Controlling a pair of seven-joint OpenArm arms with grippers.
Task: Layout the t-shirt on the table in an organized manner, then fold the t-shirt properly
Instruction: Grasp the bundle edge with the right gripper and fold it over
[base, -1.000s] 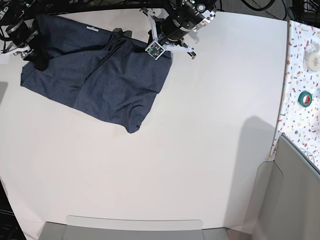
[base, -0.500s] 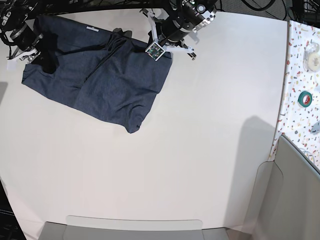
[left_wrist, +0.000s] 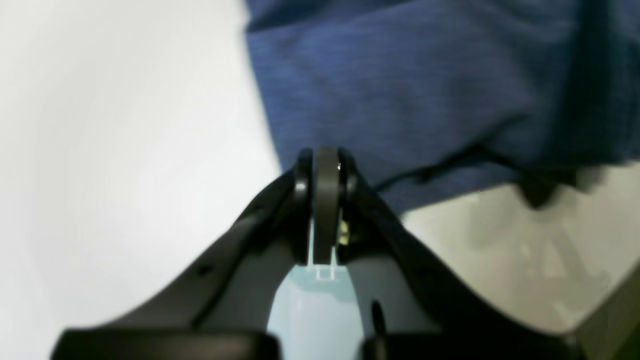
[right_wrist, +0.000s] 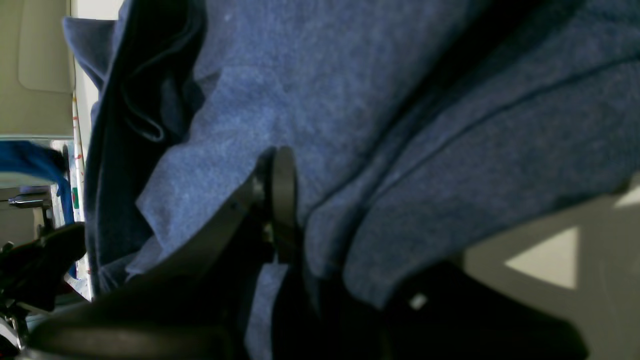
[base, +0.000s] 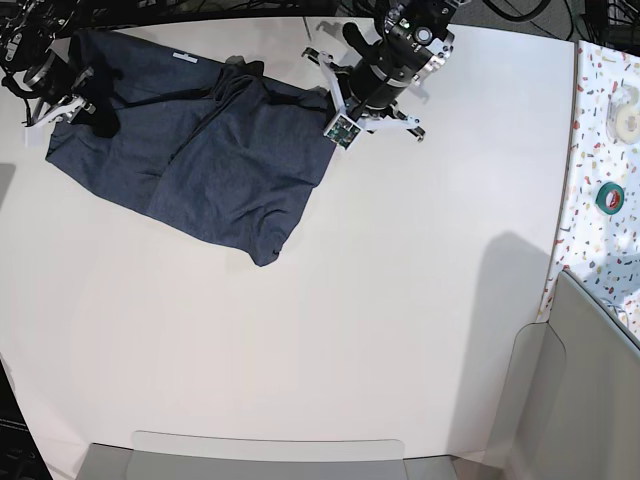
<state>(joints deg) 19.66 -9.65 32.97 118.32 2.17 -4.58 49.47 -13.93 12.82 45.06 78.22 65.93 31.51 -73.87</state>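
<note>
The t-shirt (base: 210, 150) lies crumpled at the far left corner of the desk (base: 380, 300), a dark navy heap with loose folds running through its middle and one point of cloth trailing toward the desk's centre. A small white neck label (base: 184, 58) shows near its far edge. None of the lettering can be seen.

The left gripper (left_wrist: 324, 167) sits at the shirt's right-hand edge as the base view has it, near the far edge of the desk. In its wrist view the jaws stand pressed together, with the blue cloth just beyond the tips; the hem runs past them, but whether any fabric is pinched between them cannot be told. In the base view this gripper (base: 335, 100) rests at the cloth's border, beside a small green board on its body.

The right gripper (right_wrist: 280, 200) is at the shirt's left end, by the desk's far left corner. Its wrist view is filled with bunched blue fabric, and the jaws are drawn in tight on a fold of the t-shirt (right_wrist: 400, 125) that drapes over one side. In the base view it (base: 95, 115) shows as a dark shape on the cloth.

Along the right edge of the desk runs a speckled surface (base: 600, 200) carrying a green tape roll (base: 610, 197) and a pale tape roll (base: 628, 120).
</note>
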